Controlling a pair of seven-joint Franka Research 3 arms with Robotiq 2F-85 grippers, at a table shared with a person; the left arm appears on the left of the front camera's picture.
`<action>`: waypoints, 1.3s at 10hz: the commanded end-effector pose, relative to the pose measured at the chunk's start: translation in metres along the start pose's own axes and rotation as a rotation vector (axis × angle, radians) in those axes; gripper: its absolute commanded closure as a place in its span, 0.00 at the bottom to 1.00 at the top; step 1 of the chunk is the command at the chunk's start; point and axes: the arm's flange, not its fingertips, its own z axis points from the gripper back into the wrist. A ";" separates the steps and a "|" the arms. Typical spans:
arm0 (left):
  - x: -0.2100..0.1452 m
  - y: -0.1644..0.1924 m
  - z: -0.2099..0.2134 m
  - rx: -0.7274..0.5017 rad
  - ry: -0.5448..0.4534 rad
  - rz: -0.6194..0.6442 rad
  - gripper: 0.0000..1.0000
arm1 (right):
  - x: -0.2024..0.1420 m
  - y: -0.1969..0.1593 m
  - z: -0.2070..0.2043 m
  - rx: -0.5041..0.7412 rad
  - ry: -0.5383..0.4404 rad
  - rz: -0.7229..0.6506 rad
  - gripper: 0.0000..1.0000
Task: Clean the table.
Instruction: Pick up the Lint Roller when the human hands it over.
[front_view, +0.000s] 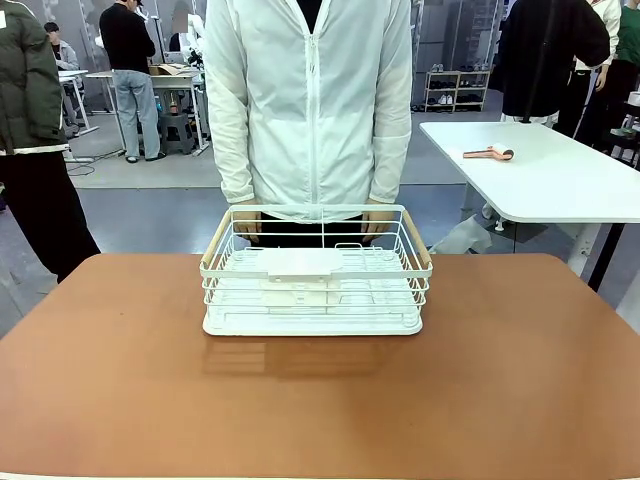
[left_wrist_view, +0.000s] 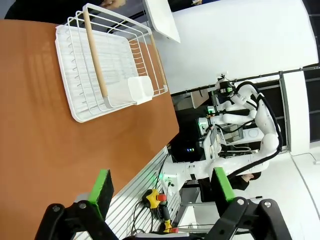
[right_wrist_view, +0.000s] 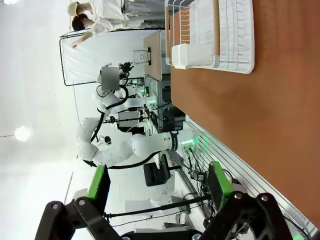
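The reddish-brown table (front_view: 320, 400) bears a white wire rack (front_view: 310, 325) with wooden side handles, standing at its far middle. A person in a white jacket stands behind it with both hands (front_view: 247, 216) hanging down. In the left wrist view my left gripper (left_wrist_view: 161, 185) is open and holds nothing; it hangs off the table's (left_wrist_view: 40, 150) near edge, well away from the rack (left_wrist_view: 80, 116). My right gripper (right_wrist_view: 157, 182) is open too, with nothing between its green pads, and the rack (right_wrist_view: 245, 65) lies far ahead on the table (right_wrist_view: 260, 125).
A white-topped table (front_view: 560, 190) stands at the back right with a pinkish tool (front_view: 490, 152) on it. Other people stand farther back. Each wrist view shows the other white arm (left_wrist_view: 250, 125) (right_wrist_view: 125, 147) raised off the table's near side.
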 end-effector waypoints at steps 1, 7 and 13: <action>0.003 -0.005 0.004 -0.001 0.029 -0.022 0.00 | 0.003 -0.002 0.006 -0.013 0.033 0.037 0.00; -0.003 0.004 0.022 -0.011 -0.048 -0.010 0.00 | -0.002 -0.015 0.038 0.015 -0.015 0.024 0.00; -0.005 0.006 0.020 0.018 -0.047 0.019 0.00 | -0.002 -0.016 0.039 0.004 -0.038 -0.008 0.00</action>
